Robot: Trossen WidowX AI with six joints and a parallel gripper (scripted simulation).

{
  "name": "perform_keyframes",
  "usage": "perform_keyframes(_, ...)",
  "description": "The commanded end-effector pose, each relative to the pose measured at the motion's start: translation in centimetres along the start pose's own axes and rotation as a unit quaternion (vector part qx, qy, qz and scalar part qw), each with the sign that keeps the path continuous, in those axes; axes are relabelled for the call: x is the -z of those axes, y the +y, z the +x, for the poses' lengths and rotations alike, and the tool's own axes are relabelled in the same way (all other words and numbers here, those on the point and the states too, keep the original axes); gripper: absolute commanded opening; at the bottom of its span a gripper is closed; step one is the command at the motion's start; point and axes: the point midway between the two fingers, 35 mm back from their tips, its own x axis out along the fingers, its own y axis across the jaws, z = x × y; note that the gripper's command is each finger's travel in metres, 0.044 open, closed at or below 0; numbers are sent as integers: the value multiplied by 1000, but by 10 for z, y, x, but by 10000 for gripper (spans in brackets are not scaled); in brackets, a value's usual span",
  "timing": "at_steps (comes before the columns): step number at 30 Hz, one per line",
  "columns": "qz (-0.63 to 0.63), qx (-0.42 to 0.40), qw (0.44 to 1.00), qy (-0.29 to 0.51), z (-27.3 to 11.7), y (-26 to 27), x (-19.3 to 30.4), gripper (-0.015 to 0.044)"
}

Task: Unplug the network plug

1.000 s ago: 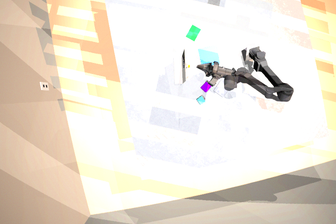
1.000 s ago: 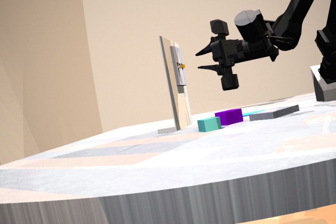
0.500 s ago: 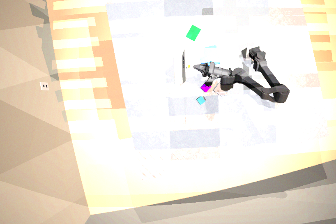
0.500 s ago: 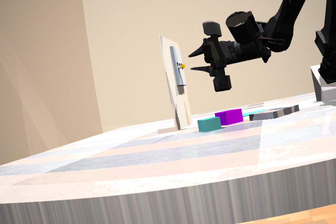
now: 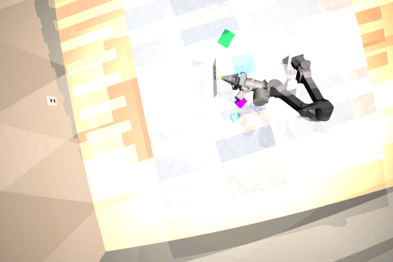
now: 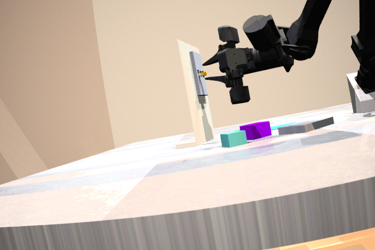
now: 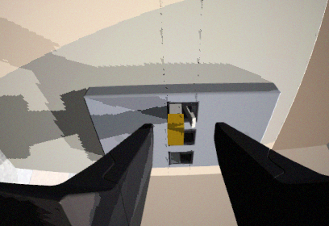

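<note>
The yellow-ended plug (image 5: 221,77) (image 6: 204,74) (image 7: 176,134) sits in the top opening of the grey socket plate (image 6: 194,59) (image 7: 238,112) on the upright panel (image 6: 192,104). Its thin pale tab (image 7: 192,118) stands out at an angle beside the body, on the right in the wrist view. My gripper (image 5: 222,78) (image 6: 204,71) (image 7: 184,131) is part open and holds nothing. In the exterior view one fingertip is above the plug and one below, with gaps, close to the plate. The light-blue marked square (image 5: 243,62) (image 6: 283,125) lies flat on the table.
A purple block (image 5: 240,102) (image 6: 257,130) and a teal block (image 5: 235,117) (image 6: 234,138) stand below the gripper, near the panel's foot. A low grey slab (image 6: 293,129) lies right of them in the exterior view. A green piece (image 5: 226,38) lies beyond the marked square.
</note>
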Motion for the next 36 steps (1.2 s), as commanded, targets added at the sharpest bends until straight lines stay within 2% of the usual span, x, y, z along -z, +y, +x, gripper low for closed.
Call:
perform_keyframes(1, -3, -3, 1000, 0, 7, 2, -1, 156)
perform_keyframes(5, -3, -3, 1000, -1, 10, 3, -1, 156)
perform_keyframes(8, -3, -3, 1000, -1, 10, 3, -1, 77)
perform_keyframes(19, -3, -3, 1000, -1, 10, 3, -1, 4)
perform_keyframes(36, -3, -3, 1000, 0, 3, 2, 1, 0)
